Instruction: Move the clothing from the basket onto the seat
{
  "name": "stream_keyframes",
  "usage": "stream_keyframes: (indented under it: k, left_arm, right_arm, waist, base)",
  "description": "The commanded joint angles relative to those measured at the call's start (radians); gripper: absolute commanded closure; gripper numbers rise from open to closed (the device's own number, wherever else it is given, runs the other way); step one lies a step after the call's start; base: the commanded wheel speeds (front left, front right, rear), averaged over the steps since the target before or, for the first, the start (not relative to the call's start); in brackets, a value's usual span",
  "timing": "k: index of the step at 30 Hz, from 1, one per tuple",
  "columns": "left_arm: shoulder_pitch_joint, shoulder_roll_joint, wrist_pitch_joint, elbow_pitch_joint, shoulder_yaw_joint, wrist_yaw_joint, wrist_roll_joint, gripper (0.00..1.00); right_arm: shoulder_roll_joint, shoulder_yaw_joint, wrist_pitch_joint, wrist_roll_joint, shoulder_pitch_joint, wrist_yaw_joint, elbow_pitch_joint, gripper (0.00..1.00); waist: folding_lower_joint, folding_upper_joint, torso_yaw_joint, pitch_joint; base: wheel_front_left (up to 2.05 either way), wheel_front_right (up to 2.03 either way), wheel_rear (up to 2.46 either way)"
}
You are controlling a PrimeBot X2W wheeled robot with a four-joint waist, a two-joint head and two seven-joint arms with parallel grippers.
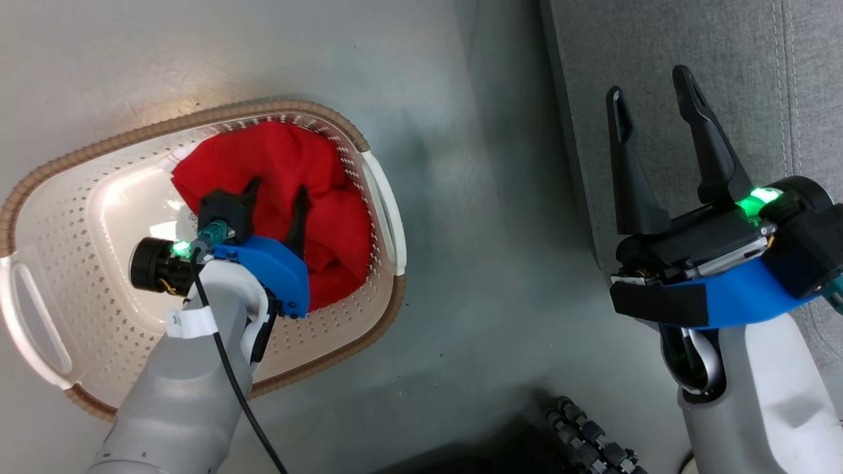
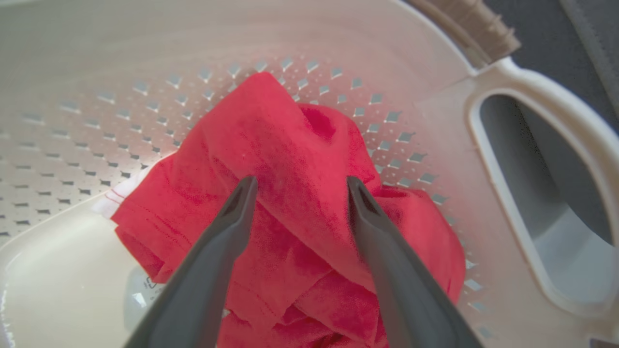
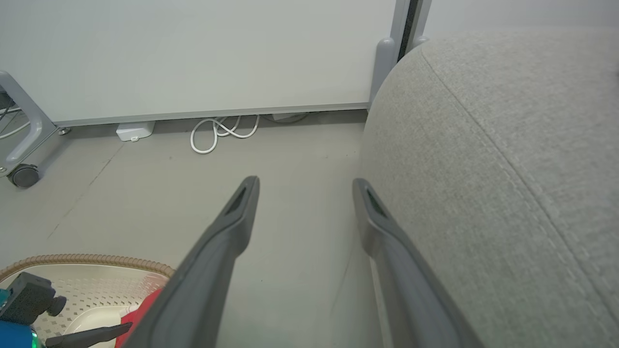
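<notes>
Left end effector (image 1: 276, 197) at frame left, fingers apart over red clothing (image 1: 290, 164) in basket (image 1: 39, 197), right end effector (image 1: 652, 99) fingers apart, empty, beside grey seat (image 1: 724, 39) at frame right.

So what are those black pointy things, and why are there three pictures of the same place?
They're a robot's fingers. It has two arms, and each ends in a gripper, like tongs. One picture comes from a camera on its head, looking down. There the left gripper reaches into a white basket on the floor, over some red clothing. The right gripper waits by a grey seat, open and holding nothing. The other two pictures come from little cameras on the wrists, looking along the fingers. In the left one, the open fingers sit on either side of a fold of the red cloth, not squeezing it yet. The right one sees floor, a wall and a white cable.
</notes>
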Motion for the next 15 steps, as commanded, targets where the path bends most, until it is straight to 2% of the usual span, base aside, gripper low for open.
stream_keyframes:
  k: [1,10,11,12,15]
  left_arm:
    - [-0.015,-0.002,0.003,0.011,0.001,0.004,-0.002,0.0]
    - [-0.048,-0.043,0.049,0.134,0.036,0.005,-0.071,0.0]
    - [-0.053,-0.045,0.049,0.143,0.033,0.005,-0.073,0.71]
    - [-0.057,-0.048,0.052,0.149,0.028,0.002,-0.074,1.0]
    - [-0.065,-0.055,0.057,0.165,0.02,-0.006,-0.079,1.0]
  right_arm:
    - [0.001,0.002,-0.006,0.01,-0.022,0.0,0.001,0.0]
    - [0.001,0.012,-0.022,0.025,-0.029,0.0,0.015,0.0]
    - [0.001,0.011,-0.023,0.025,-0.028,0.0,0.016,0.0]
    - [0.001,0.01,-0.023,0.025,-0.027,0.0,0.017,0.0]
    - [0.001,0.01,-0.026,0.027,-0.028,0.0,0.019,0.0]
  waist:
    - [-0.0002,0.0001,-0.006,0.007]
    - [-0.0002,0.0001,-0.022,0.018]
    - [-0.0002,0.0001,-0.023,0.017]
    - [-0.0002,0.0001,-0.023,0.017]
    - [-0.0002,0.0001,-0.022,0.014]
  base:
    - [0.0,0.0,0.0]
    - [0.0,0.0,0.0]
    - [0.0,0.0,0.0]
    - [0.0,0.0,0.0]
    - [0.0,0.0,0.0]
